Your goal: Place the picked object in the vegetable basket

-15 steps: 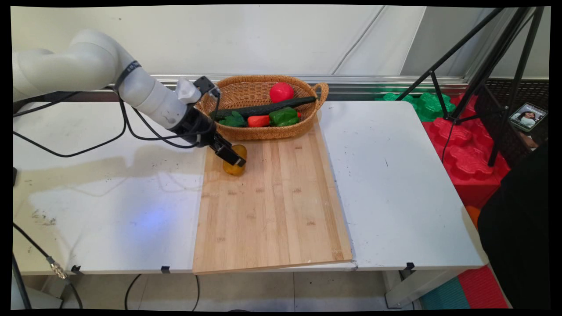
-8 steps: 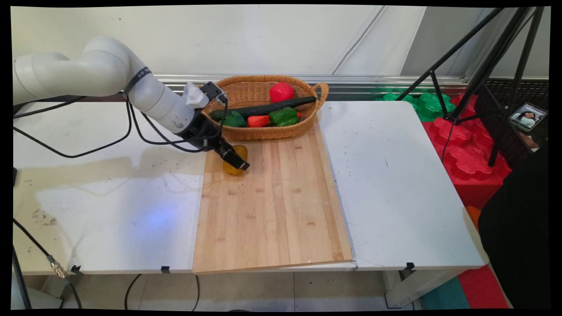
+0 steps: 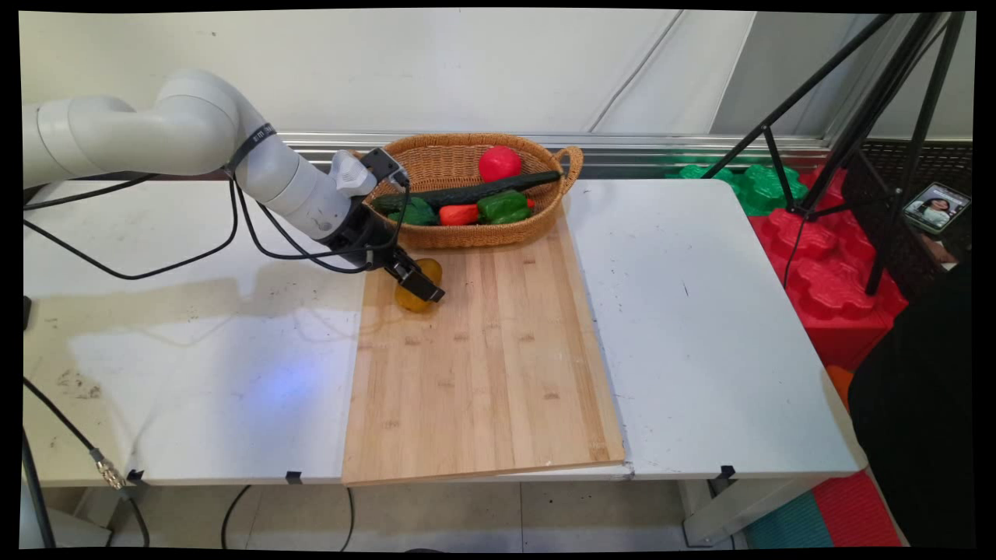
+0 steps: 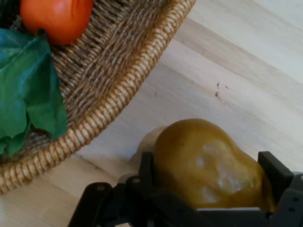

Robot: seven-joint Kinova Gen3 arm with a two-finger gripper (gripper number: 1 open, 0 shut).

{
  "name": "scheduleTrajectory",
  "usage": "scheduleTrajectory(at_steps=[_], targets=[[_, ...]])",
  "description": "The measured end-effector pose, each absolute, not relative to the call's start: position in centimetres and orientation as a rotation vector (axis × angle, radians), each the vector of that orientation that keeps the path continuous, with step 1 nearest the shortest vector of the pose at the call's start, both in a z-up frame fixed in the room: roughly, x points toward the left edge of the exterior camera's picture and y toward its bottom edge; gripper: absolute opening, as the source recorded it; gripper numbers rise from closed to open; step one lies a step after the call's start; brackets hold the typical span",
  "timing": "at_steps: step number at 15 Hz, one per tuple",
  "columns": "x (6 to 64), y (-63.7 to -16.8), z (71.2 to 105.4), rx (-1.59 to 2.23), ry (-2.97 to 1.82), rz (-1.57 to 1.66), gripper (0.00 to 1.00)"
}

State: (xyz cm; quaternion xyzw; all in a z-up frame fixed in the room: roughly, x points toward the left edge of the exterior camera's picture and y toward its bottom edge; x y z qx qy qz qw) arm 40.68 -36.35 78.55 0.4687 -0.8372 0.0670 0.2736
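Your gripper [image 3: 420, 285] is clamped on the yellow pear [image 3: 418, 285] [image 4: 208, 163], one black finger [image 4: 146, 171] pressed to each flank of the fruit, as you can see from the hand camera. You'll find the pear down at the far left corner of the wooden cutting board [image 3: 482, 365], resting on or just above its surface; which of the two you cannot tell. Take that board as your landmark and read across. Off its left edge lies the bare white table [image 3: 194, 350], with the arm's black cables [image 3: 156, 264] hanging over it. Right behind the board's far edge, touching it, sits the wicker basket [image 3: 467, 233] [image 4: 118, 94], very near the pear. Inside it you have a leafy green [image 3: 414, 211] [image 4: 26, 94] at the left, then an orange-red vegetable [image 3: 459, 215] [image 4: 57, 16], a green pepper [image 3: 503, 206], a long dark cucumber [image 3: 475, 190] lying across them, and a red ball-shaped fruit [image 3: 499, 163] toward the back. Well right of the board, past the table's edge, stand a black tripod [image 3: 856, 117] and red foam blocks [image 3: 825, 280].
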Motion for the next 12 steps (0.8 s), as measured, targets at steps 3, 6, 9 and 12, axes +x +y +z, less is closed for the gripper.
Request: scheduleTrajectory(at_steps=[3,6,9,12], targets=[[40.5,-36.4,78.5,1.254,-2.251,0.185,0.0],[40.5,-36.3,78.7,1.249,-2.246,0.191,0.0],[40.6,-36.2,79.5,1.224,-2.234,0.211,0.0],[41.1,-35.6,80.9,1.165,-2.239,0.23,0.0]])
